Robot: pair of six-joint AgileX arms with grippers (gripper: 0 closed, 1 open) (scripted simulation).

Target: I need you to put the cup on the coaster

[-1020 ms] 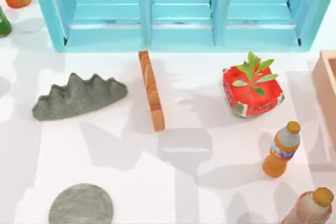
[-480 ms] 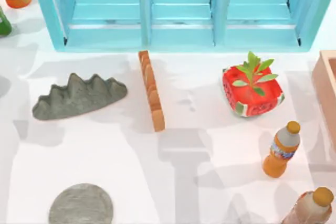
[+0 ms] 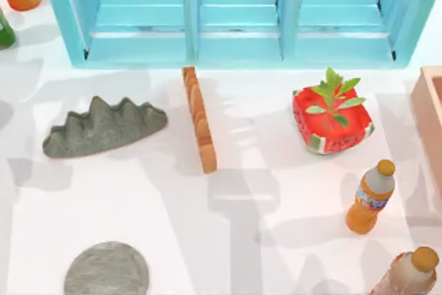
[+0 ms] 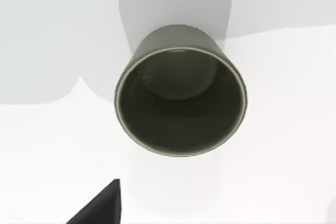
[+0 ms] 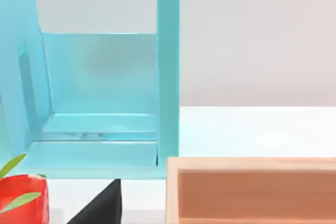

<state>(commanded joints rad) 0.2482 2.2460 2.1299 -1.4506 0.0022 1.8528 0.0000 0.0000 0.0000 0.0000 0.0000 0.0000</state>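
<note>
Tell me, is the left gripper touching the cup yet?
Apart. The left wrist view shows the cup standing free, white table between it and the one dark jaw tip.

Coaster [image 3: 106, 269] near-left, mountain lump [image 3: 103, 128] farther behind it. Planter [image 3: 331, 121] right, shelf [image 3: 238, 13] along the far edge.

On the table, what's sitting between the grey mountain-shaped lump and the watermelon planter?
In the top view, an orange ridged bar stands between the grey lump and the watermelon planter.

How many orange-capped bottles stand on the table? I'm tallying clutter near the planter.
2. One bottle stands in front of the watermelon planter, on the table's right; the second bottle is at the near right corner, partly cut off. Others may lie outside the view.
</note>
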